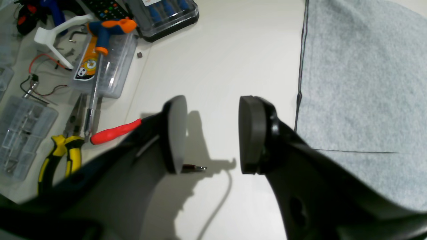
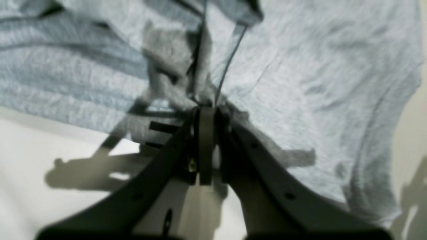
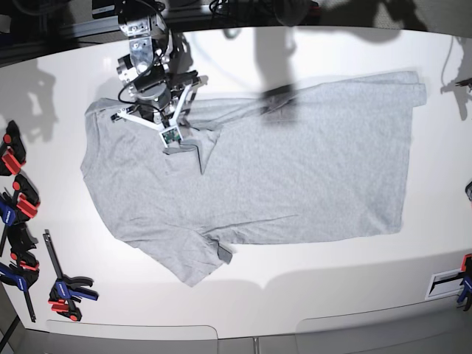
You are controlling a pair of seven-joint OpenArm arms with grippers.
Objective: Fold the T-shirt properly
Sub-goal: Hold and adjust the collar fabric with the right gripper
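The light grey T-shirt [image 3: 295,169] lies spread plain side up on the white table, with one sleeve toward the front left. My right gripper [image 3: 179,144] sits over its upper left part, near the far sleeve. In the right wrist view this gripper [image 2: 205,111] is shut on a pinched fold of the T-shirt [image 2: 317,66], and wrinkles run out from the pinch. My left gripper [image 1: 211,133] hangs open over bare table with nothing between its pads [image 1: 176,133]. A straight hemmed edge of the T-shirt [image 1: 360,83] lies just to its right. The left arm is not in the base view.
Left of the left gripper lie yellow-handled pliers [image 1: 63,156], a red-handled screwdriver [image 1: 115,131], clear plastic boxes [image 1: 106,66] and a bit case [image 1: 166,16]. A small metal bit [image 1: 195,168] lies under the gripper. Clamps [image 3: 15,192] line the table's left edge, and more clamps [image 3: 464,284] sit at the right.
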